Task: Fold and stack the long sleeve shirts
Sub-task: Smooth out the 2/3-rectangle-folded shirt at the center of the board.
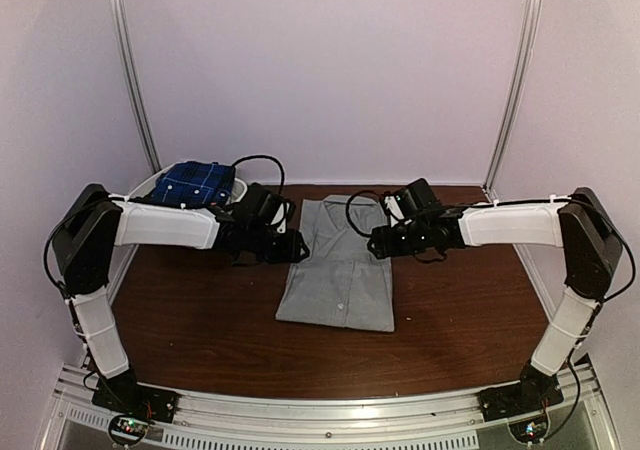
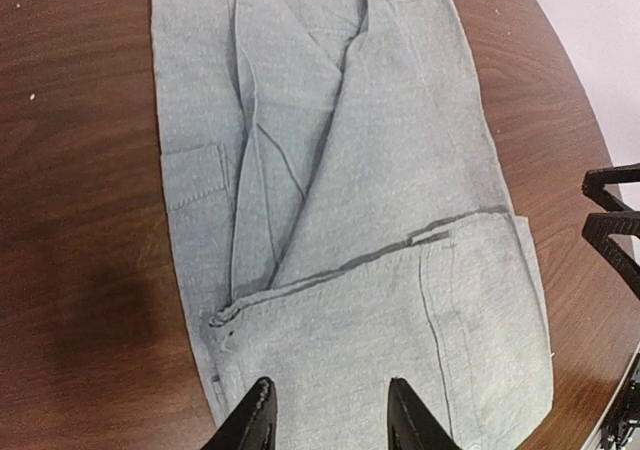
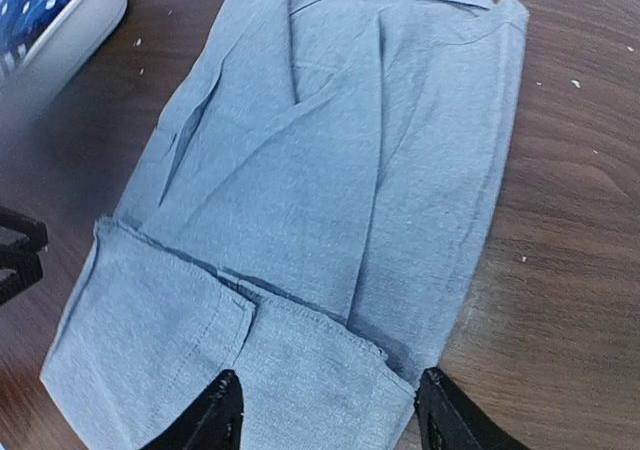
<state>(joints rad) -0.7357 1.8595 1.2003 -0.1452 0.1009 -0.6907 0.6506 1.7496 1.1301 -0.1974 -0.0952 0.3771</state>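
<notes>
grey shirt [image 1: 338, 270] lay flat at centre of table [image 1: 190, 320], folded into narrow rectangle, collar at far end, sleeves tucked in. left jaws sat at shirt's left edge, parted, nothing between them. right jaws sat at shirt's right edge, parted wider, also holding nothing. both over far half of shirt, facing each other; contact with cloth unclear. blue plaid shirt [image 1: 197, 182] sat in white basket [image 1: 150, 188] at far left corner of table.

Dark wooden surface [image 1: 200, 330] with a folded grey shirt [image 1: 340, 280] at its middle and a white basket [image 3: 60, 50] at its far left corner.
</notes>
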